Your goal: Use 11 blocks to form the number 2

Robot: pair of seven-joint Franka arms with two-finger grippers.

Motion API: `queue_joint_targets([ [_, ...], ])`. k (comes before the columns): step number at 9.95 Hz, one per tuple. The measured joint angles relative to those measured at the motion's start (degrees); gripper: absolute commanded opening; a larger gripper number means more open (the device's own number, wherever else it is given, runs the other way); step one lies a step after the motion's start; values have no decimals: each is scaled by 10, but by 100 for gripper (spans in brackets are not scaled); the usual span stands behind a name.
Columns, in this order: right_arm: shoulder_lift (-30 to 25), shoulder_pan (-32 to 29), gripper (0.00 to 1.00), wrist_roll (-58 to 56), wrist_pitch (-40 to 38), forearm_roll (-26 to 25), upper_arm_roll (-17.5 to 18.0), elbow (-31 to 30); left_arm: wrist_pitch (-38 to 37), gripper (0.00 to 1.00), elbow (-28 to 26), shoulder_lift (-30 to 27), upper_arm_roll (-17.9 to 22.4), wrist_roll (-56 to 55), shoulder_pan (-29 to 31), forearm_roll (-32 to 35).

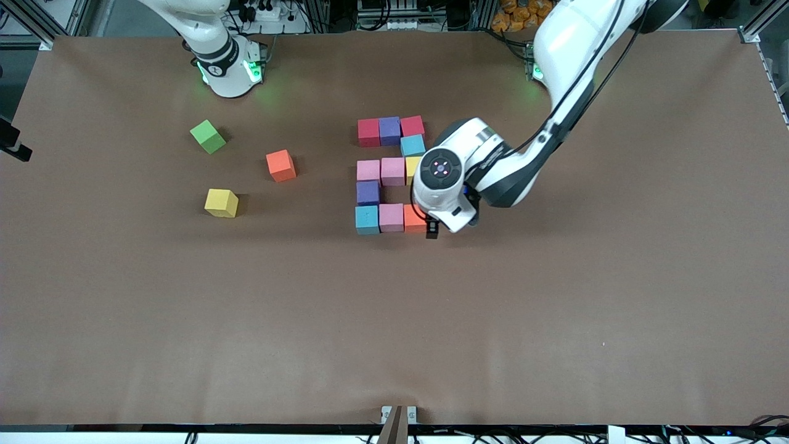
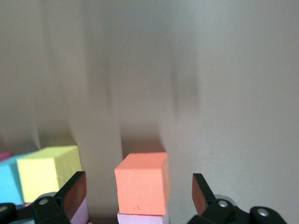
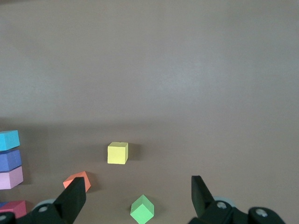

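The number 2 [image 1: 391, 171] lies flat mid-table, built of mixed-colour blocks. Its row nearest the front camera is light blue [image 1: 367, 219], pink [image 1: 391, 217] and orange [image 1: 413, 219]. My left gripper [image 1: 432, 229] is low over that orange block [image 2: 142, 179], open, with a finger on each side and a gap to both. Next to it in the left wrist view are a yellow block [image 2: 46, 170] and a light blue one [image 2: 8, 182]. My right gripper [image 3: 138, 186] waits high up and open, holding nothing. It is mostly out of the front view.
Three loose cubes lie toward the right arm's end: green [image 1: 208, 136], orange [image 1: 281, 165] and yellow [image 1: 221, 203]. The right wrist view shows them too: green [image 3: 142, 209], orange [image 3: 79, 180], yellow [image 3: 117, 153]. Brown table [image 1: 555, 308] stretches wide around the digit.
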Motion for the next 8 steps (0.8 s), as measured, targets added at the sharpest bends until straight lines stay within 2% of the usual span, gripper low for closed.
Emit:
queue_joint_targets([
  [2,0,0,100,0,0,0,0,0,-26,100,1,-51,4,96,60,1],
  [5,0,0,100,0,1,0,0,0,-34,100,18,-80,6,265,170,4],
  [8,0,0,100,0,1,0,0,1,-57,100,28,-122,4,423,227,4],
])
